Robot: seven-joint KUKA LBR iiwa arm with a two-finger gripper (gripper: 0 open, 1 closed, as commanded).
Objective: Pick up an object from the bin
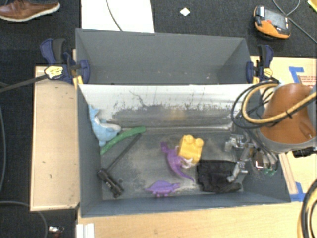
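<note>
The gripper (237,168) sat low in the grey bin (163,58), to the right of a yellow toy block (190,148). It was at the right edge of a crumpled black object (216,176) lying just below and right of that block. Whether the gripper was open or closed could not be told. A purple toy dinosaur (174,161) lay just left of the block.

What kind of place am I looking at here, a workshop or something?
Most likely a robotics research lab: a cabled robot arm reaches into a grey metal bin of small toys such as a yellow block, set on a light wooden surface with someone's brown shoe nearby.
</note>
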